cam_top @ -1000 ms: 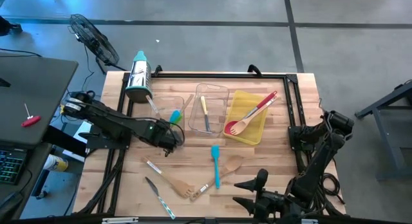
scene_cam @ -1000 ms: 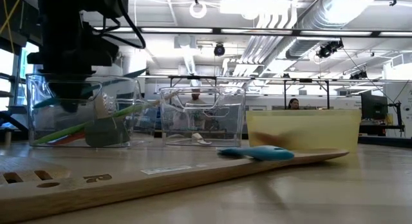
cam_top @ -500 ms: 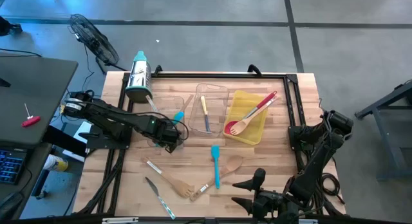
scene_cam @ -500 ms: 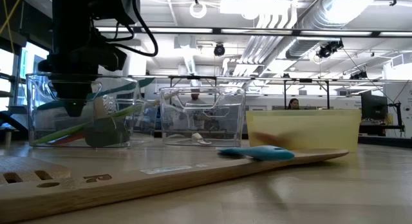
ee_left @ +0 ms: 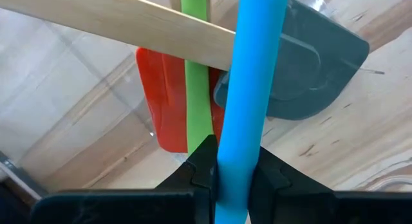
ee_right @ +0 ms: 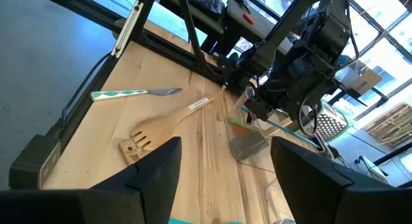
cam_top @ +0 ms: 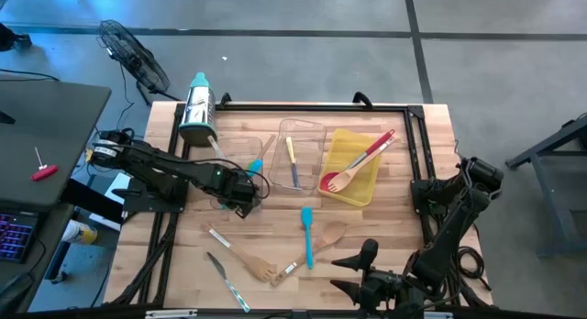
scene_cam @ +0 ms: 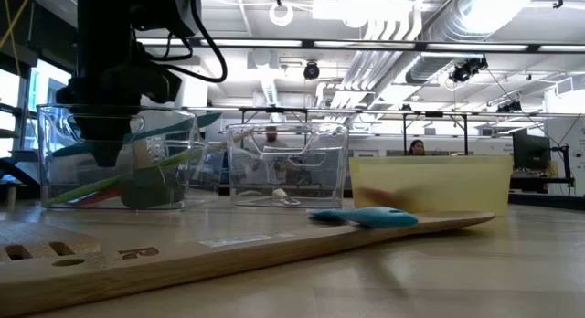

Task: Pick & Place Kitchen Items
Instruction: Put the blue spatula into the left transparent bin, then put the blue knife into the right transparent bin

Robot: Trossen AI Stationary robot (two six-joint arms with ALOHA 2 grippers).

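One teal spatula (ee_left: 248, 89) pinched in my left gripper (ee_left: 233, 176), over the leftmost clear bin (scene_cam: 55, 153).
Only my left wrist view shows the smooth blue handle clamped between dark fingers, crossing a flat wooden handle (ee_left: 116, 21), green stick (ee_left: 195, 76), red blade (ee_left: 164, 98). My right gripper (ee_right: 222, 166) waits spread at the near edge.
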